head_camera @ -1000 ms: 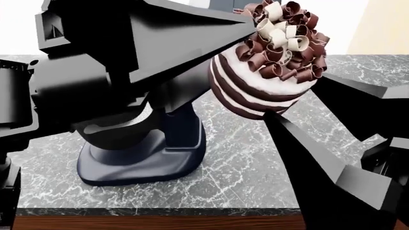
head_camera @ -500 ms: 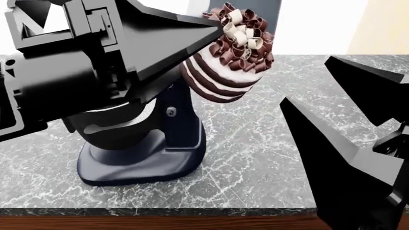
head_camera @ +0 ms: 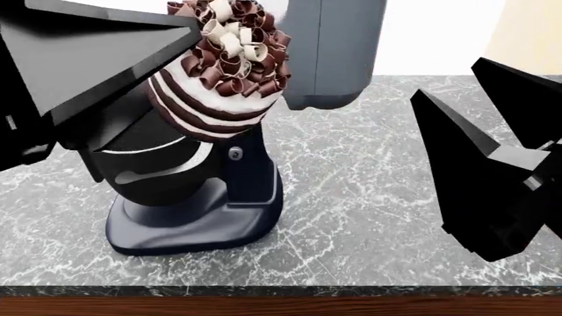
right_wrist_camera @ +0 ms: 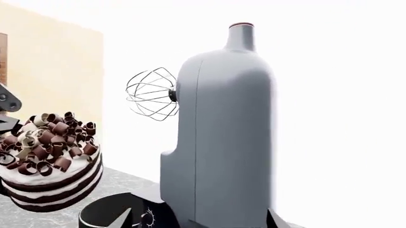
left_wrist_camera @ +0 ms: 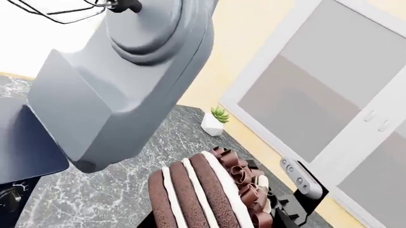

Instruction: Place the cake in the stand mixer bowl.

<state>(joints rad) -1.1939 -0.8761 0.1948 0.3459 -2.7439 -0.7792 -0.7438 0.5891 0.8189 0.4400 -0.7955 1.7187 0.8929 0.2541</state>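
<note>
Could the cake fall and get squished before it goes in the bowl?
It might. The cake hangs tilted in the left gripper, higher than the stand mixer bowl but still in front of it, so it could slip out and land sideways or miss. The grey mixer head and its whisk are close by, and bumping them could knock off the chocolate curls.

Obstacles: grey mixer head [head_camera: 330, 52] tilted up behind the stand mixer bowl [head_camera: 158, 178], whisk [right_wrist_camera: 151, 94] projecting from it above; the cake [head_camera: 220, 72], carried by the left gripper [head_camera: 131, 79], hangs tilted in front of the bowl, hiding part of it from the head camera. Free room: bare marble counter [head_camera: 351, 197] between mixer base and right gripper [head_camera: 491, 171]; small potted plant [left_wrist_camera: 216, 121] at the counter's far end.
</note>
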